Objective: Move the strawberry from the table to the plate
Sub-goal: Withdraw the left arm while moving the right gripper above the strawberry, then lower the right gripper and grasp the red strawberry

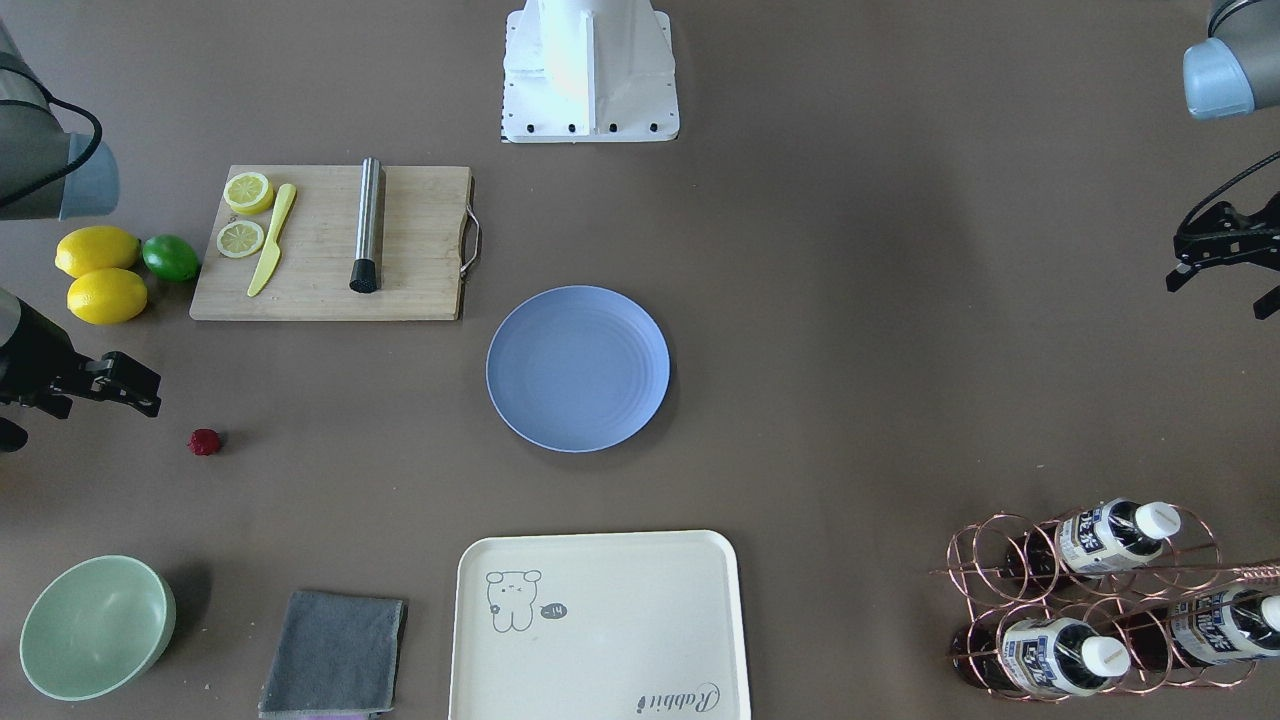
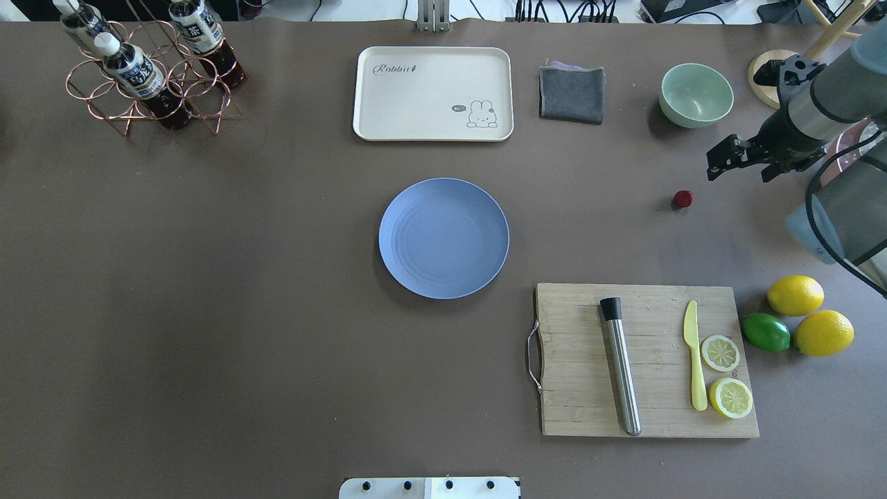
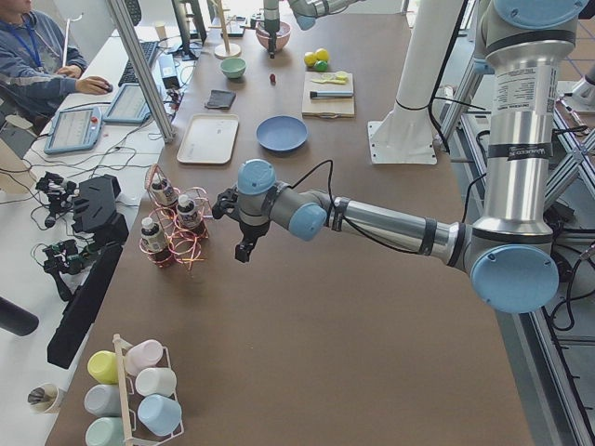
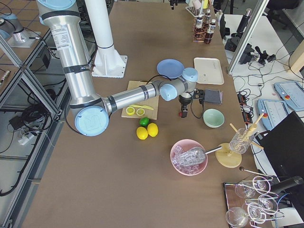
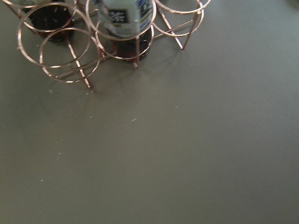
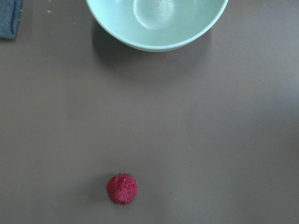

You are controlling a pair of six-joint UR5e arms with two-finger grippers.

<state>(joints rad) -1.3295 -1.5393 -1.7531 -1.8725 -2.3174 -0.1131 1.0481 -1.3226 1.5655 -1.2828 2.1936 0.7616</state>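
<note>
The strawberry (image 2: 682,199) (image 1: 204,441) is a small dark-red bumpy berry lying on the grey-brown table (image 2: 208,312), well to the right of the round blue plate (image 2: 443,238) (image 1: 578,368), which holds nothing. My right gripper (image 2: 743,168) (image 1: 105,398) hangs open above the table, a little beyond and to the right of the berry, touching nothing. In the right wrist view the strawberry (image 6: 122,189) sits low and left of centre; no fingers show there. My left gripper (image 1: 1222,292) (image 3: 232,232) is open and empty near the bottle rack, far from the berry.
The pale green bowl (image 2: 696,94) and grey cloth (image 2: 571,93) lie just beyond the berry. A cream tray (image 2: 433,93) is behind the plate. The cutting board (image 2: 644,360) carries a yellow knife, lemon slices and a steel roller; two lemons and a lime (image 2: 766,332) sit beside it. A copper bottle rack (image 2: 145,69) stands far left.
</note>
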